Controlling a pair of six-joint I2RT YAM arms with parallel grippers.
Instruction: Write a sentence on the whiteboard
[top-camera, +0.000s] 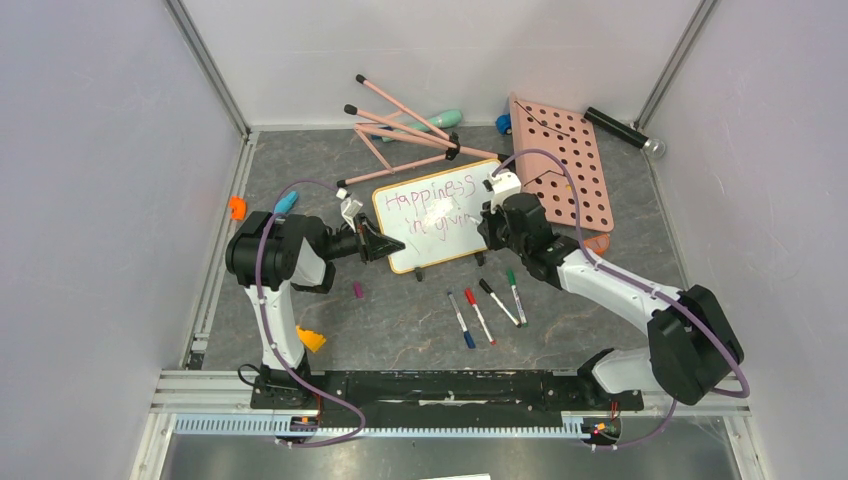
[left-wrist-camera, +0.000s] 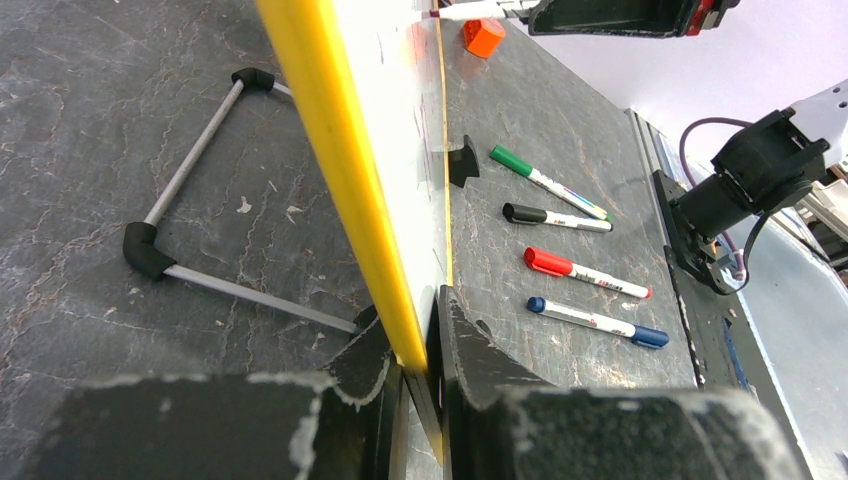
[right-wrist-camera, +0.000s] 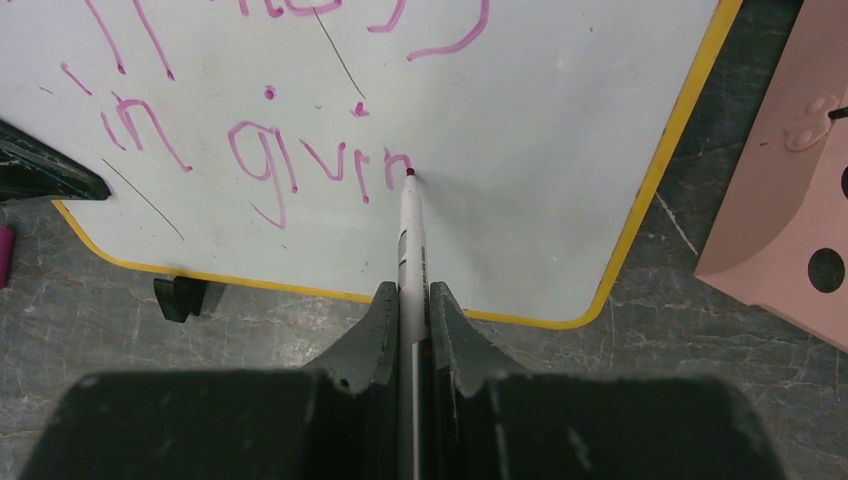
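Whiteboard (top-camera: 440, 215) on the bench (top-camera: 400, 320), edge clenched by your left end effector (left-wrist-camera: 420, 330). Your right end effector (right-wrist-camera: 410, 295) grasps the marker (right-wrist-camera: 410, 230), tip on the sentence (right-wrist-camera: 270, 160) after "givin". Next, probably: a closing "g".

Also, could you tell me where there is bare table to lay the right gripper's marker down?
The roomiest bare patch lies before the whiteboard, between the purple cap and the four loose markers. Table left of the pink tripod is also bare. Behind the board it is crowded: tripod, pegboard.
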